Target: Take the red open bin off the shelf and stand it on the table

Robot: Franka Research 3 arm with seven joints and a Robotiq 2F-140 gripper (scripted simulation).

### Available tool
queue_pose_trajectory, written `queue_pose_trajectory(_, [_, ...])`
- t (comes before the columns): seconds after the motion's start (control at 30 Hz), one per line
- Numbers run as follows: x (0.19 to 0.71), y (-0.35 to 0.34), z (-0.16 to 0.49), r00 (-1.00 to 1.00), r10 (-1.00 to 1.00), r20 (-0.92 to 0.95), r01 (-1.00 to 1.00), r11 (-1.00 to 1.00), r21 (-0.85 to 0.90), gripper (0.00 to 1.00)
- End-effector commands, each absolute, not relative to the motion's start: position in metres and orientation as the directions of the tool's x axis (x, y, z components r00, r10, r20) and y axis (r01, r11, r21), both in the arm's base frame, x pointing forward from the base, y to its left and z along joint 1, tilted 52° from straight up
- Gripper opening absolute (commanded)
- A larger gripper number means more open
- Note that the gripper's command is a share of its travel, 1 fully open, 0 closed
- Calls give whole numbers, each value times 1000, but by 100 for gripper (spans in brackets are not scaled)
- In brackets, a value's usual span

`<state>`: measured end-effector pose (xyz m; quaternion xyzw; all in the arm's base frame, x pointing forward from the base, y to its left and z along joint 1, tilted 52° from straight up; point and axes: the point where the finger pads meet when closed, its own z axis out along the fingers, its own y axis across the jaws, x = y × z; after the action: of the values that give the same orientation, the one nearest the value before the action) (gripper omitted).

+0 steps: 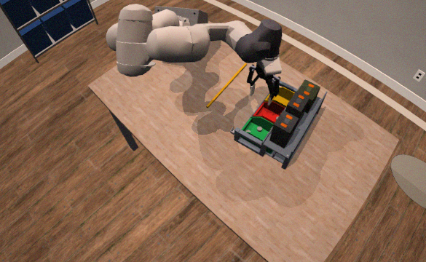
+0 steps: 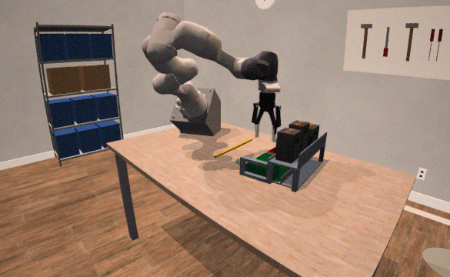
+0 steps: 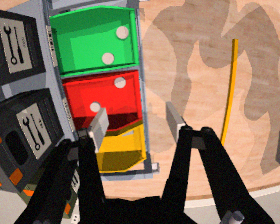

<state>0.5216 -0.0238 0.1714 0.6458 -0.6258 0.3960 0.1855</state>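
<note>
- wrist view: the red open bin (image 1: 269,112) (image 2: 272,150) (image 3: 103,95) sits in the shelf (image 1: 307,125) (image 2: 295,178) (image 3: 28,82), between the green bin (image 1: 258,121) (image 2: 265,157) (image 3: 81,45) and the yellow bin (image 1: 282,96) (image 3: 116,162), so a sideways tug could rub either neighbour.
- and the claw (image 1: 261,95) (image 2: 265,135) (image 3: 136,113)? fingers apart, nothing between them, poised above the open-front side.
- one finger over the red bin's area, the other out past the front; that spacing looks meant to straddle the front wall, i'd judge.
- two pale round parts (image 3: 95,107) lie loose inside, so this bin wants to travel level!
- black cases (image 1: 283,135) (image 2: 287,148) (image 3: 36,45) crowd the back up top, a good reason to work from the front.
- next, likely: line up, lower, pinch that wall, then ease it out.
- the table (image 1: 198,160) (image 2: 248,215) (image 3: 206,90) offers a flat landing, but keep off the yellow rod (image 1: 227,85) (image 2: 233,148) (image 3: 230,95); a base resting on that would tilt.
</note>
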Motion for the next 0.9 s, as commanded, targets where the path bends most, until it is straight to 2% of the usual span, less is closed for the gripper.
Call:
queue_pose_trajectory(0.0, [521,-21,171,-102,-665,740,-954,-145,-262,57])
queue_pose_trajectory(0.87, [523,-27,167,-99,-663,743,-955,-147,-258,57])
